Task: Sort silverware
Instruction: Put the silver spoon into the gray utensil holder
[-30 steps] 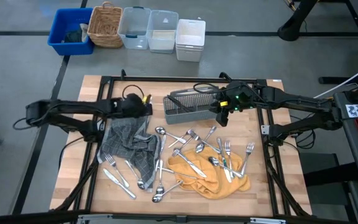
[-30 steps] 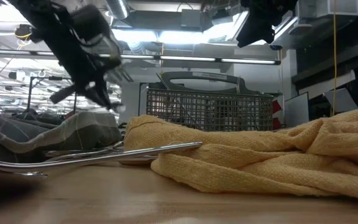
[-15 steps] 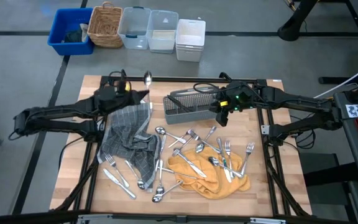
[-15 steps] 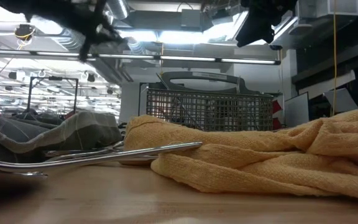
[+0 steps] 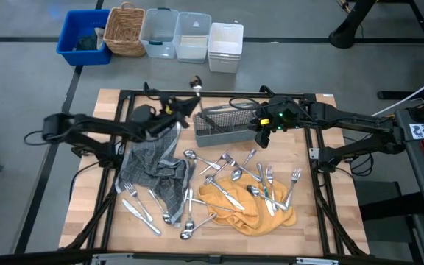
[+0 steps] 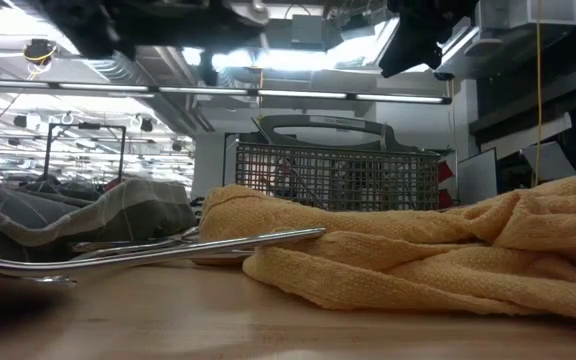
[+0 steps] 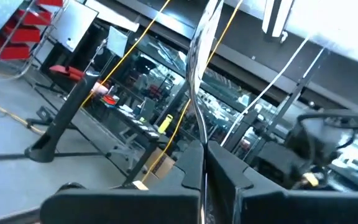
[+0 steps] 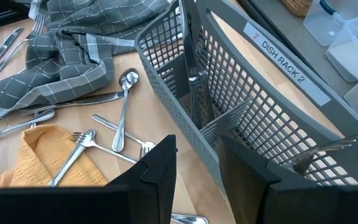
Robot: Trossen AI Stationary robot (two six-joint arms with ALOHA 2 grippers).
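On the wooden desk (image 5: 311,191), most silverware (image 5: 230,184) lies loose in front of the grey mesh caddy (image 5: 223,125). The left pincer (image 5: 185,105), clenched on 1 spoon (image 5: 196,83), hovers just beside the caddy; next it likely needs lowering into a compartment. The right pincer (image 5: 260,135) waits released at the caddy's other end.
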